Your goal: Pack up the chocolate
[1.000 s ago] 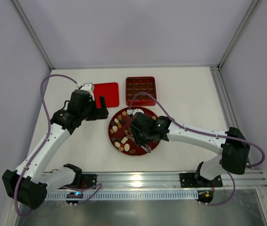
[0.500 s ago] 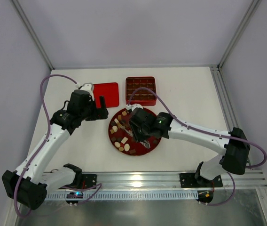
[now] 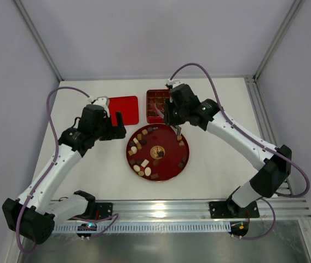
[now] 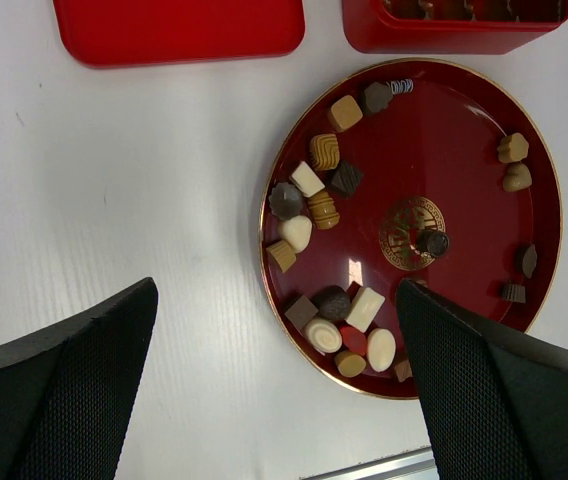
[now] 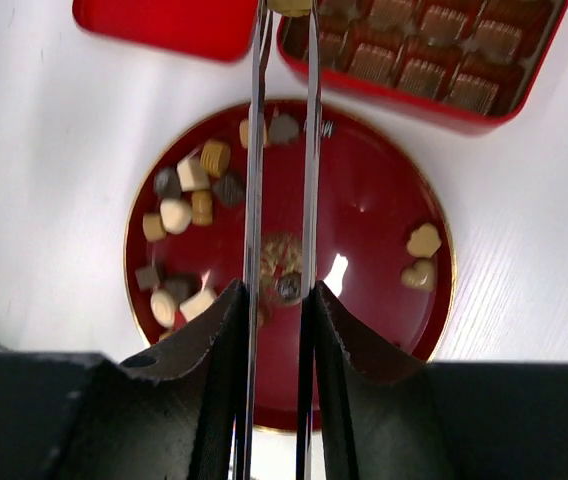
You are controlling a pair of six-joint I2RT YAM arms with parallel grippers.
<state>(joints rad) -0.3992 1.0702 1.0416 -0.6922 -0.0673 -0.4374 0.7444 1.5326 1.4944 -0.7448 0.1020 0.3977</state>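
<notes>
Right end effector [image 5: 288, 14] — from plate [image 5: 434, 300] to box [image 5: 484, 112], 1 chocolate [image 5: 289, 5] pinched

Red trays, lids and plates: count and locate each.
3. Flat red square lid back left; red gridded box to its right, partly under the right arm; gold-rimmed round red plate in front of both.

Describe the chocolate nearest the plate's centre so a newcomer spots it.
Find the round red plate beside the red compartment box. A gold emblem marks its centre. The dark round chocolate sits on the emblem's edge, alone; every other piece lies nearer the rim.
</notes>
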